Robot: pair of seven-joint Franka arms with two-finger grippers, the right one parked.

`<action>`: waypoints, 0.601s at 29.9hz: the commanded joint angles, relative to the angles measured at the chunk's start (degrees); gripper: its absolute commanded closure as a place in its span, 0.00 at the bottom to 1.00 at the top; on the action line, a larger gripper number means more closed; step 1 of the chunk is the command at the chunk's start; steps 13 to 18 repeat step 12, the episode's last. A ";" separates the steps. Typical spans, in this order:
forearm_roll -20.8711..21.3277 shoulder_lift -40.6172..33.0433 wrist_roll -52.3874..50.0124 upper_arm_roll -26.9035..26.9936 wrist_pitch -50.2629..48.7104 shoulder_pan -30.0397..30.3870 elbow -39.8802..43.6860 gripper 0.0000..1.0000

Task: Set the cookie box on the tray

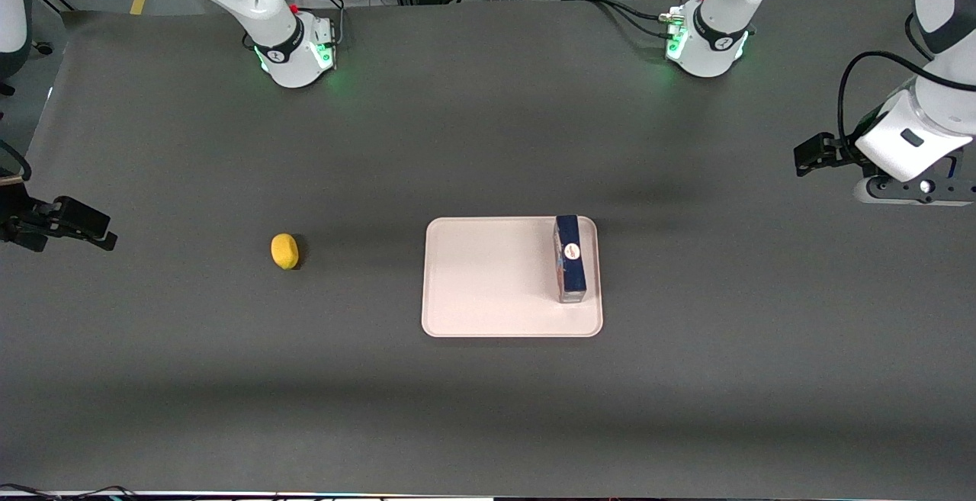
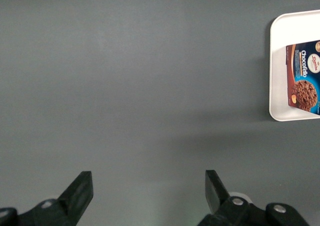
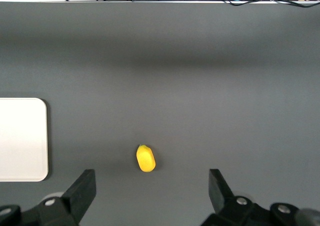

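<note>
Cookie box (image 1: 570,258) lies on tray (image 1: 488,287); your pincer (image 2: 149,191), released & empty, hangs well apart over table (image 1: 229,379). Keep it clear.

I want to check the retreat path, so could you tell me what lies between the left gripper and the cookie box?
Only bare table. The front view shows the open gripper up at the working arm's end, away from the cookie box on the tray.

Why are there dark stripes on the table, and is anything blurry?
Front view: soft wide shadow bands cross the table; the cookie box on the tray and the lemon look sharp. Left wrist view: the open gripper, over bare table away from the tray, looks slightly soft; the box print reads clearly.
</note>
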 commanded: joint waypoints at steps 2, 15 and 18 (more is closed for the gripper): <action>-1.16 -0.09 -0.71 -0.04 -0.48 0.05 0.74 0.00; -2.12 1.14 -0.62 -0.05 -0.30 0.05 2.06 0.00; -2.12 1.14 -0.62 -0.05 -0.30 0.05 2.06 0.00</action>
